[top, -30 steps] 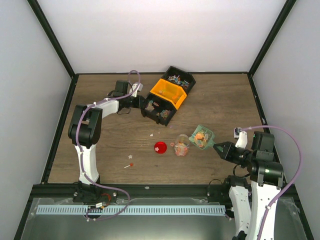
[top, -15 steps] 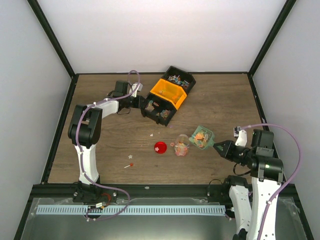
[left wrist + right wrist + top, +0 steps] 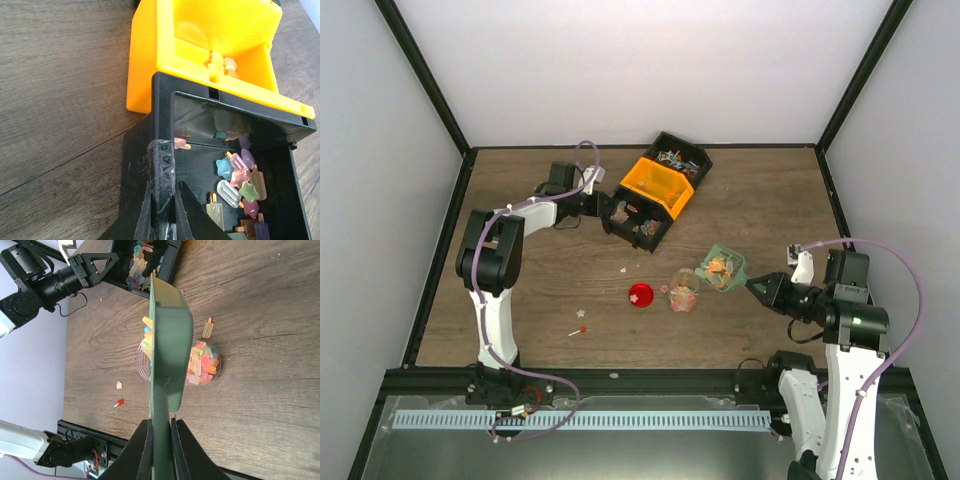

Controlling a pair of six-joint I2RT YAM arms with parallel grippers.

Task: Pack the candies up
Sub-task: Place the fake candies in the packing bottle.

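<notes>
While the top view barely resolves them, the left wrist view shows candies (image 3: 239,176) in the black box (image 3: 137,170), whose wall the left end effector (image 3: 162,212) pinches; the right end effector (image 3: 160,440) clamps the loaded green scoop (image 3: 170,355) just beside the jar (image 3: 212,367), 5 o'clock from the box.

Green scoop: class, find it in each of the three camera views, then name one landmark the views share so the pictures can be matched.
Top external: the green scoop sits right of centre, just up and right of the clear jar.
Left wrist: not in view.
Right wrist: seen edge-on down the middle, its handle in the right gripper.
Shared landmark: the black candy box appears in all three views.
</notes>
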